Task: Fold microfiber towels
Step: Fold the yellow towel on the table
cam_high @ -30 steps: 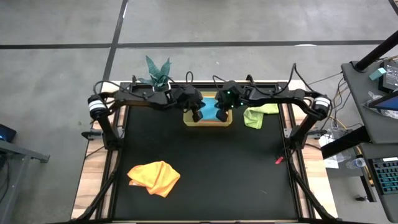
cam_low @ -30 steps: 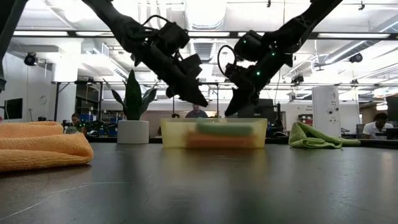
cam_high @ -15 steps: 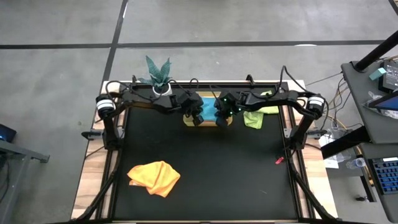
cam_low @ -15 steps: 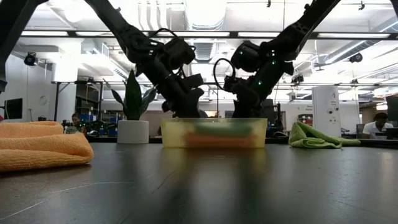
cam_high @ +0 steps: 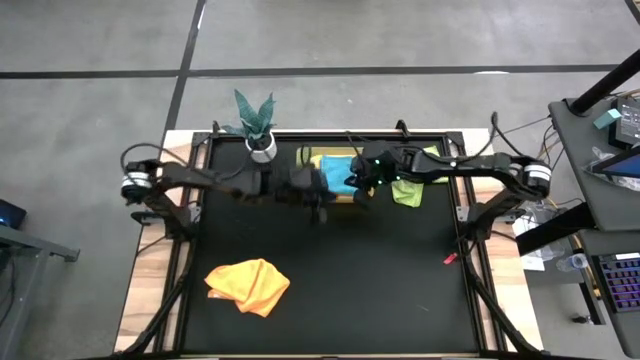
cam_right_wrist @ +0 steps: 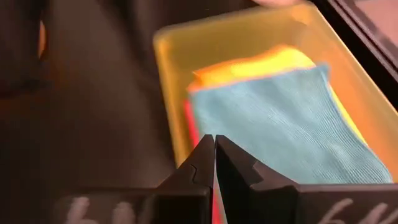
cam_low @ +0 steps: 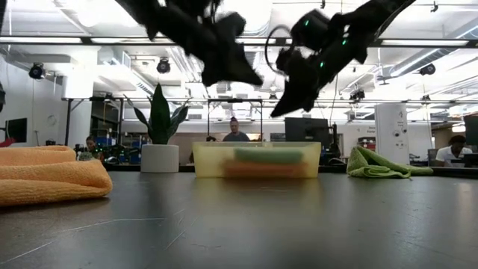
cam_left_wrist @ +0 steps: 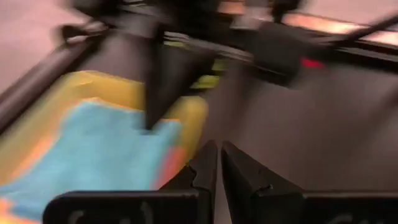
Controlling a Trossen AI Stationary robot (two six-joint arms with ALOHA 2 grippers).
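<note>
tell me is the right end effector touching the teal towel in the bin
Apart. In the low view the right end effector hangs well above the bin, daylight between them; the teal towel lies flat inside.

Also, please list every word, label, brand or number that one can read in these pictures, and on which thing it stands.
None can be read.
Bin, teal towel, orange towel, lime green towel: no print visible.
Marks on the right gripper's body: too blurred to read.
</note>
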